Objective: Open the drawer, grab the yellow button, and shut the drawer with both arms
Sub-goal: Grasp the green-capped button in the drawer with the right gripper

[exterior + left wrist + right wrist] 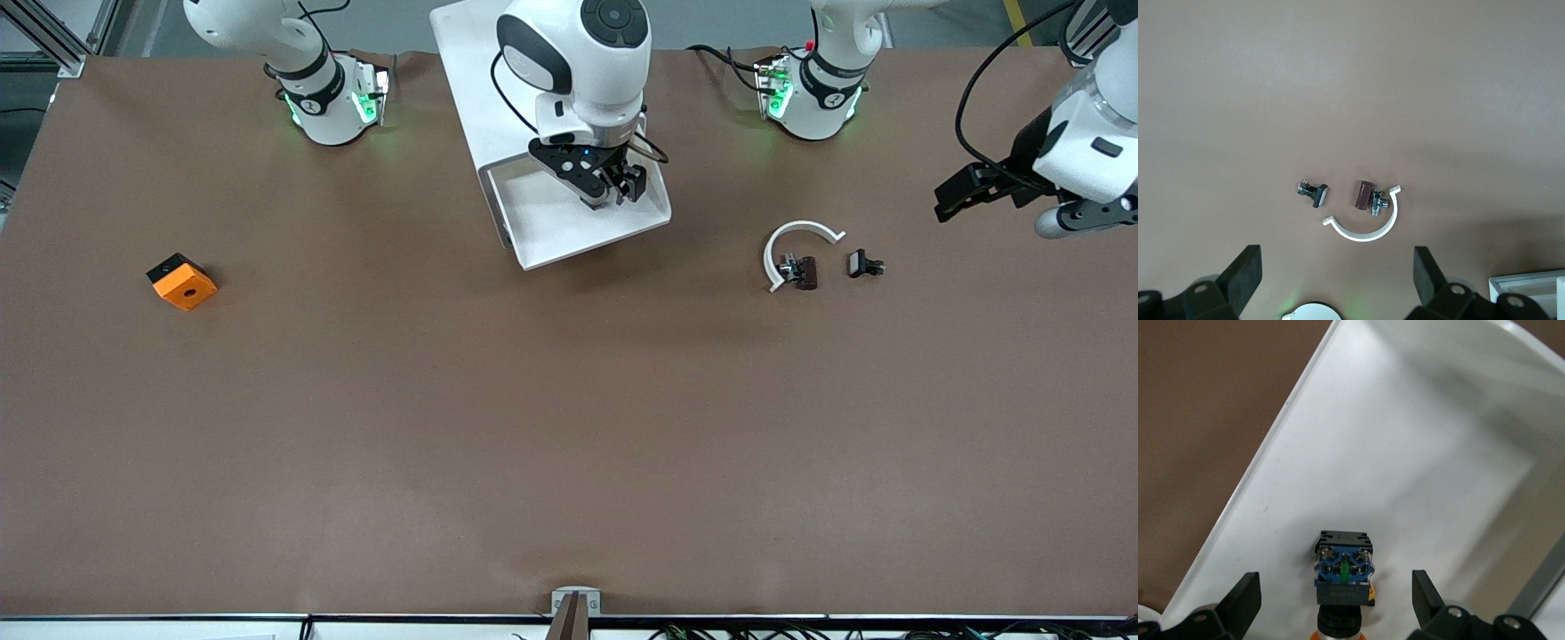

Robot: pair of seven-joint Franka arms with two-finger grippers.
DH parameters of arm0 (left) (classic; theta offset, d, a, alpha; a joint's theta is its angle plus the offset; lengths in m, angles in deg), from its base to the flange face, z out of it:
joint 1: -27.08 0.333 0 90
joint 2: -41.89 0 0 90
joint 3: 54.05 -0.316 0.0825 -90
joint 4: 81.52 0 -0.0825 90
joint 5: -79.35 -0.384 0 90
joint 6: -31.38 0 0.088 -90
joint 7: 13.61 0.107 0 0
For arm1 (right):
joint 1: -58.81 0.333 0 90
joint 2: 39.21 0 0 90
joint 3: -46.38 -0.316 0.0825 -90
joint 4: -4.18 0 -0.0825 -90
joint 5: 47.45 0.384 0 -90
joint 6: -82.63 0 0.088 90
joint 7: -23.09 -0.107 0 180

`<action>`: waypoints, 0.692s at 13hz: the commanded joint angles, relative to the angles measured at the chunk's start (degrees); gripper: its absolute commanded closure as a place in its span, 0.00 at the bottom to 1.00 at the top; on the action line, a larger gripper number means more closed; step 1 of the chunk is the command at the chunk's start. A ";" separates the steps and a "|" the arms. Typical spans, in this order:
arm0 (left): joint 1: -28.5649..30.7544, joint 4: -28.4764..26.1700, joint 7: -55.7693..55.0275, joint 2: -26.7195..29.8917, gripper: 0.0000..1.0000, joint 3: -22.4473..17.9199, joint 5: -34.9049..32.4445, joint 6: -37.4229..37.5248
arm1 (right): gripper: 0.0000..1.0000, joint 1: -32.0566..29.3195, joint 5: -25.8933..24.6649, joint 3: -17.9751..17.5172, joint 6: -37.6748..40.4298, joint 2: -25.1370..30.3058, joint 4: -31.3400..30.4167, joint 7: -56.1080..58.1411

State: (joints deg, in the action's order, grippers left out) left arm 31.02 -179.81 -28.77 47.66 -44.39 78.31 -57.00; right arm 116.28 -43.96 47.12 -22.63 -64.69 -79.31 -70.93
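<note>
Button (1343, 577) lies in the pulled-out drawer (551, 244), upper centre, between the right gripper's (613, 188) spread fingers; left gripper (1335, 280) spread.

Even overhead light, soft shadows on the table (569, 427) — drawer (1405, 453) whites glare, perhaps slightly overexposed.

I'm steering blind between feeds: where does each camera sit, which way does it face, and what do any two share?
Front: high across the table, facing the arms' bases; shows both arms, the open drawer, orange block.
Left wrist: on the left arm, looking down at the white ring and clips; left gripper open.
Right wrist: on the right arm, over the drawer; right gripper open around the button.
Shared: front and left wrist show ring, clips.
</note>
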 commanded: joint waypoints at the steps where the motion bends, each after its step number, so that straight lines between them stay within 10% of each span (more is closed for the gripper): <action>1: 1.25 -1.64 0.40 0.64 0.00 1.06 0.43 -2.49 | 0.00 0.81 -1.03 0.66 -1.26 -1.06 0.00 -0.03; 7: 0.98 -1.47 0.22 -1.56 0.00 2.29 0.51 -5.93 | 0.00 1.25 -1.03 0.66 -1.18 -1.59 0.00 -0.03; 9: 1.16 -1.47 0.22 -1.39 0.00 2.29 0.51 -5.93 | 0.22 1.25 -1.03 0.66 -1.26 -1.59 0.00 -0.03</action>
State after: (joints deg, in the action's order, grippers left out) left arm 31.08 -181.04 -28.78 45.82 -42.85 78.31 -62.21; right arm 116.79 -44.21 47.12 -23.91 -66.43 -79.42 -70.89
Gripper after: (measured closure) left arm 0.000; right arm 0.075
